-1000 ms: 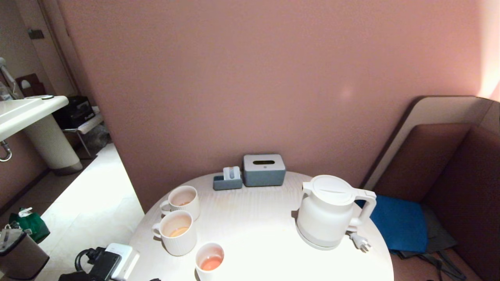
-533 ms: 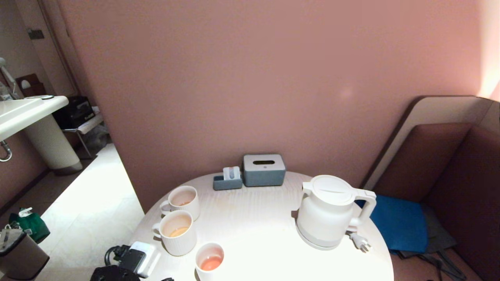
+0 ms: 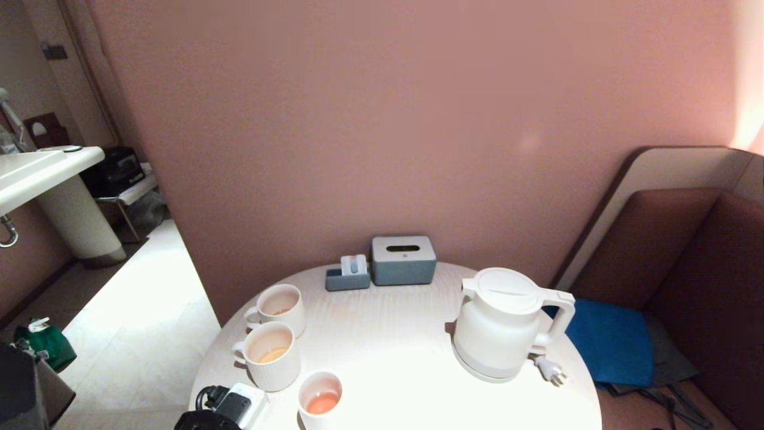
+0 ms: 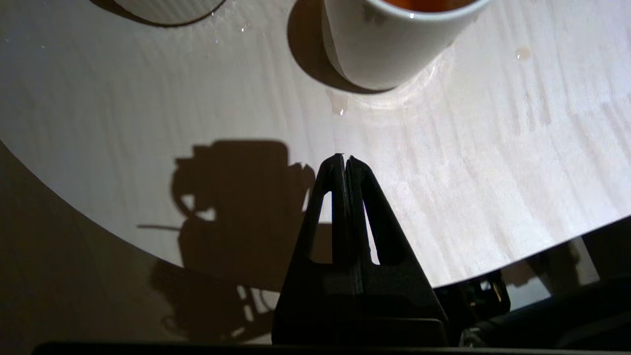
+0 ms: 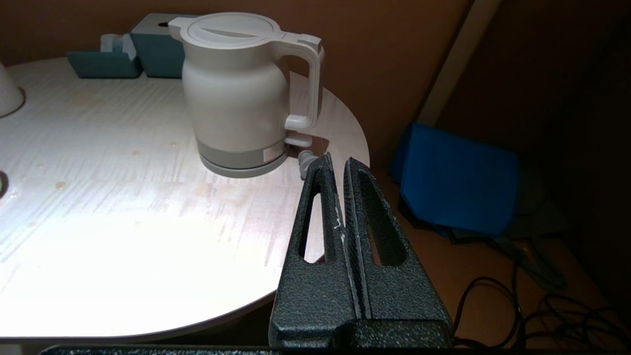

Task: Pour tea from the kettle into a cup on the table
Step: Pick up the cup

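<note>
The white kettle (image 3: 501, 325) stands upright on its base at the right of the round table (image 3: 388, 352), lid shut, handle to the right, plug (image 3: 550, 370) beside it. The small cup (image 3: 320, 398) sits at the front edge and holds orange-brown tea (image 3: 322, 403). My left gripper (image 4: 343, 158) is shut and empty, low over the table's front left edge, a short way from the cup (image 4: 389, 44). My right gripper (image 5: 337, 162) is shut and empty, off the table's right front edge, just short of the kettle (image 5: 236, 93) and its plug (image 5: 304, 160).
Two ribbed mugs (image 3: 271, 355) (image 3: 279, 307) stand left of the cup, each with a little tea. A grey tissue box (image 3: 403, 260) and small holder (image 3: 348, 276) sit at the back. A blue cushion (image 3: 609, 340) lies on the bench at the right. Small drops dot the table (image 4: 337, 106).
My left arm has moved right along the bottom of the head view, from off the table's left edge to just left of the cup. Kettle, cup and mugs have not moved.
</note>
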You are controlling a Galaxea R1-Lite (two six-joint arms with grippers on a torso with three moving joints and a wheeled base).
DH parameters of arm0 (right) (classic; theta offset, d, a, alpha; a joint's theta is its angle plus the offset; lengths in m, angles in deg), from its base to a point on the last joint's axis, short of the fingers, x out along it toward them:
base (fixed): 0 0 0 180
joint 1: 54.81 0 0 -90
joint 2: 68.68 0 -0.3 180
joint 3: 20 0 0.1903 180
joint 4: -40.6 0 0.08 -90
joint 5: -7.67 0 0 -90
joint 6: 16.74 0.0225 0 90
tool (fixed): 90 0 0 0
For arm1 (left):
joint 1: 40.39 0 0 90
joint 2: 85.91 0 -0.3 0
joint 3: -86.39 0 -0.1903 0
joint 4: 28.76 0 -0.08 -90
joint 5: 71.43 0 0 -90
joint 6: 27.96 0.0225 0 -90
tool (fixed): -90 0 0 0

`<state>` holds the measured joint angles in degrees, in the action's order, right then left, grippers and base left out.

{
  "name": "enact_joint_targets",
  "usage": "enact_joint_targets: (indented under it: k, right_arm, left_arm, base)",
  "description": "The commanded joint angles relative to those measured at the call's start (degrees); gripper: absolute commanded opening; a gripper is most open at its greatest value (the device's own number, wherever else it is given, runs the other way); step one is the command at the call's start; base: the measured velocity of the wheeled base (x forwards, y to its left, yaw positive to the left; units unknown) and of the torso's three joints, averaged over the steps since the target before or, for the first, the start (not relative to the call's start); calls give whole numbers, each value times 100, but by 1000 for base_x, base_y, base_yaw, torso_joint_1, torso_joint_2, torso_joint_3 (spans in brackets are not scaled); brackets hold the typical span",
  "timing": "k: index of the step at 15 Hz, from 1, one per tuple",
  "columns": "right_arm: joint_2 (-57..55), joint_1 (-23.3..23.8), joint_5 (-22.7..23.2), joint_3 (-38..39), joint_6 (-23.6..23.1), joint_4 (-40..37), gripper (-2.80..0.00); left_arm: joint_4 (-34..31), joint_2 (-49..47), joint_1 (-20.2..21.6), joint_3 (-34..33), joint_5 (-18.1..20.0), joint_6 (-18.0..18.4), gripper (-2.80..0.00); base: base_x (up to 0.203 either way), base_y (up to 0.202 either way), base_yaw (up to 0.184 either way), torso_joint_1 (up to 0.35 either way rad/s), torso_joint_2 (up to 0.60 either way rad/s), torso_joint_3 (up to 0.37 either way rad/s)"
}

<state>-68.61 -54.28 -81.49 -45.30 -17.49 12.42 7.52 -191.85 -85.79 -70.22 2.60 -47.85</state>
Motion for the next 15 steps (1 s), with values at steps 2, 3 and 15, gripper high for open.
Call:
enact_joint_targets:
  k: [2,3,15]
  right_arm:
    - [-7,0,3,-1,-5,-2,-280]
    - [-7,0,3,-1,-5,-2,-280]
    - [-7,0,3,-1,-5,-2,-280]
  left_arm:
    - [-630,718,-4,-2,289,-21,-280]
    - [-639,697,-8,-2,393,-23,-280]
    - [750,-817,-529,-2,372,-82,-280]
  base:
    - [0,0,0,0,0,0]
    - [0,0,0,0,0,0]
    - [0,0,0,0,0,0]
